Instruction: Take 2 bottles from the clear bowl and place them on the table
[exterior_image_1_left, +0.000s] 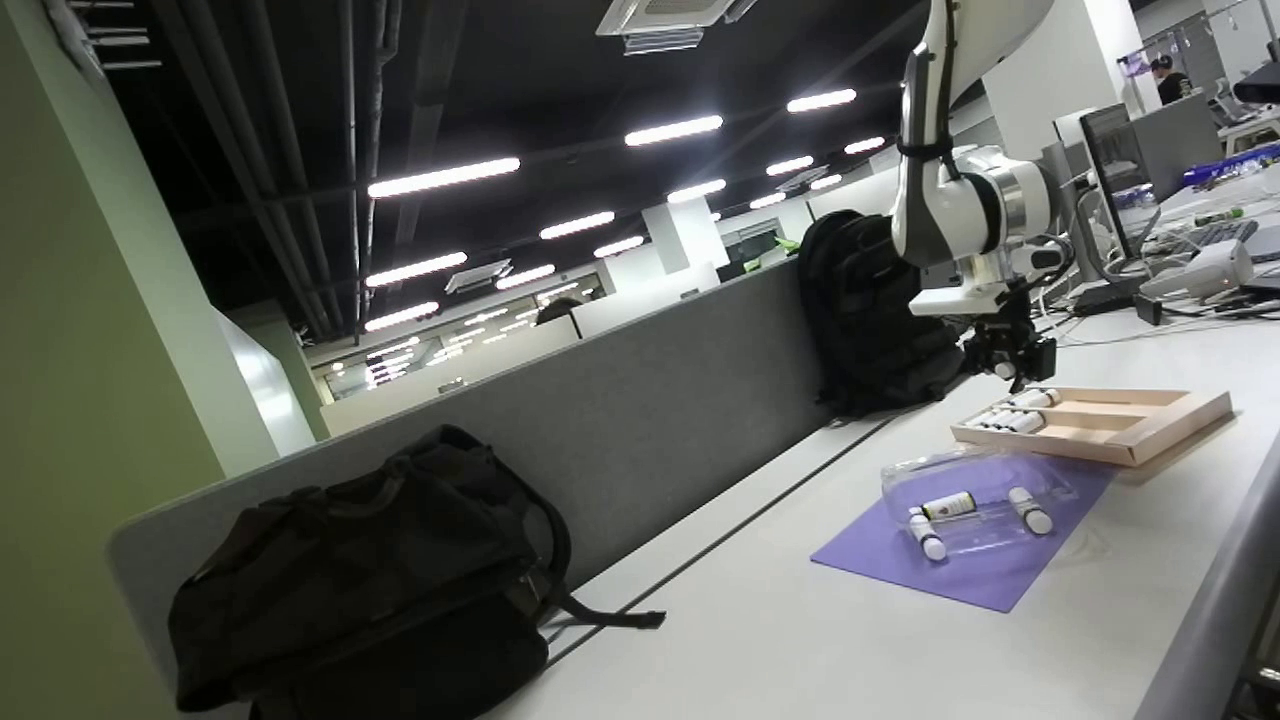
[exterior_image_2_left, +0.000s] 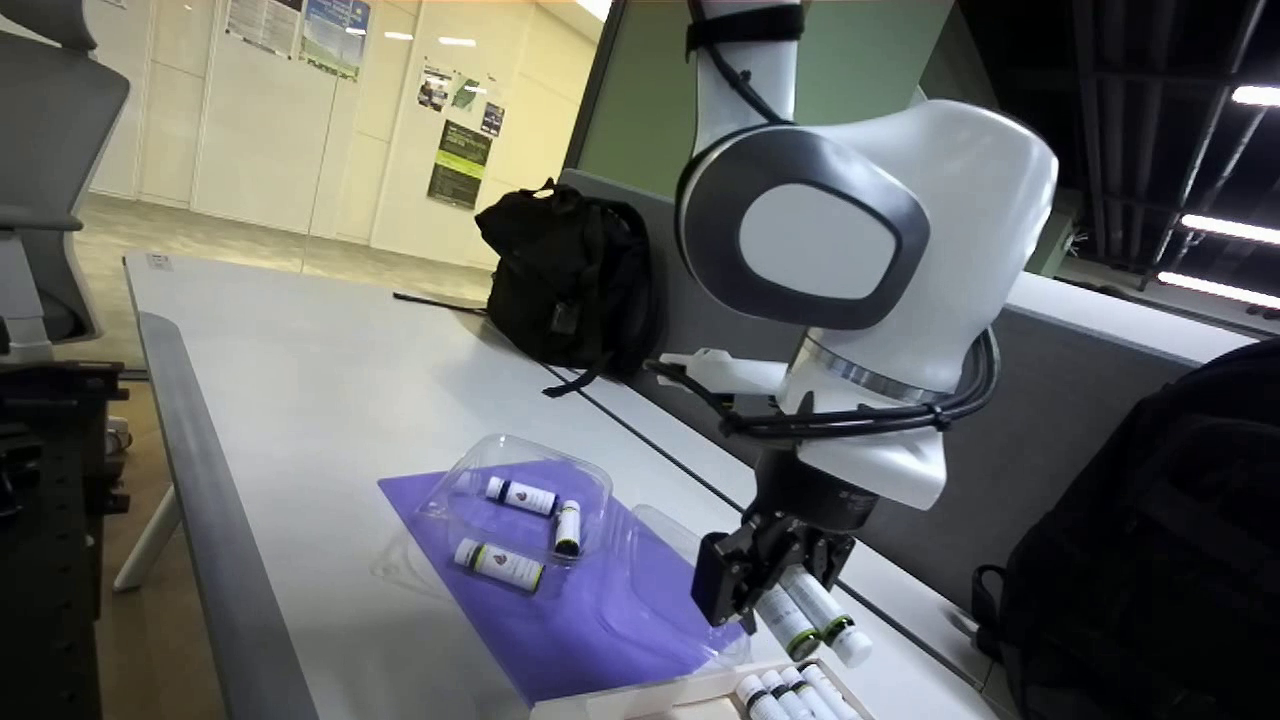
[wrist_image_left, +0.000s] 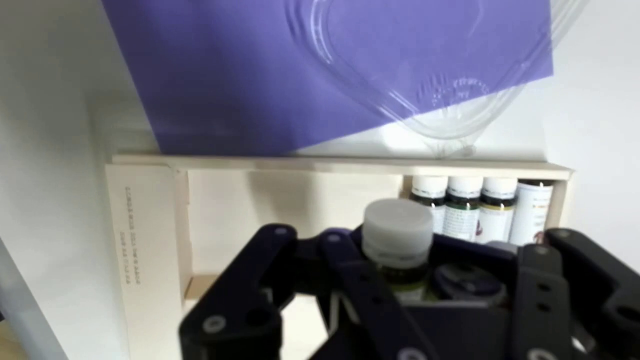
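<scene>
– Item: gripper (exterior_image_2_left: 780, 588). State?
– Closed on two bottles (exterior_image_2_left: 788, 622), held aloft side by side near the light-wood tray (wrist_image_left: 142, 240).
– Item: clear bowl (exterior_image_2_left: 587, 480). Location?
– On the purple mat (exterior_image_2_left: 600, 640); three bottles (exterior_image_2_left: 522, 496) within its outline.
– Item: tray contents?
– At least four bottles (wrist_image_left: 462, 215), ranged side by side at one end.
– Item: table (exterior_image_2_left: 330, 390)?
– One, white, long; mat and tray upon it.
</scene>
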